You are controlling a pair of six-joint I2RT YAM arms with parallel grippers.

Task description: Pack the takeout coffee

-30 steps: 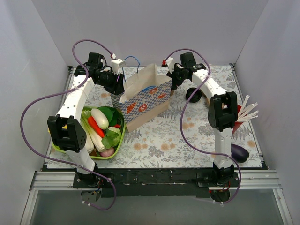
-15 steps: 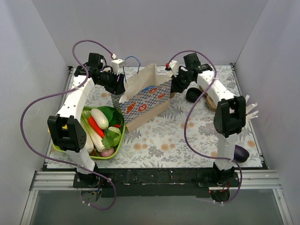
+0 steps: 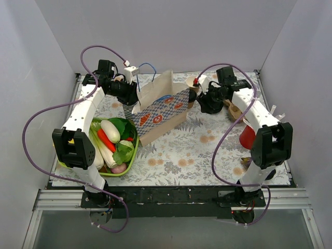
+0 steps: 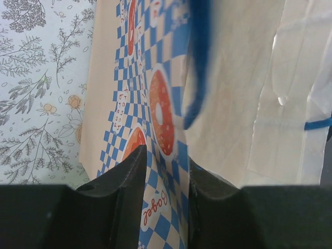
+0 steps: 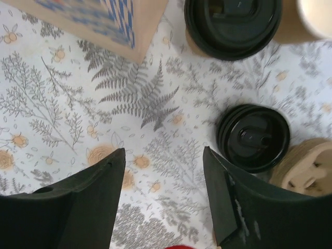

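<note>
Ahead of the right hand (image 5: 164, 151), fingers apart: lidded coffee cup (image 5: 233, 23) sat on the surface (image 5: 62, 104) | left hand (image 4: 167, 158) was closing on paper bag (image 4: 155, 104)

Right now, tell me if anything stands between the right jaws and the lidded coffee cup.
Nothing visible does: only bare floral tablecloth lies between the open right jaws and the lidded coffee cup. A loose black lid lies just to one side of that line and might catch one jaw.

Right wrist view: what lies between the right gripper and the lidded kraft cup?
Only floral tablecloth separates the open right gripper from the lidded kraft cup, per the right wrist view. A loose black lid lies off to the side.
</note>
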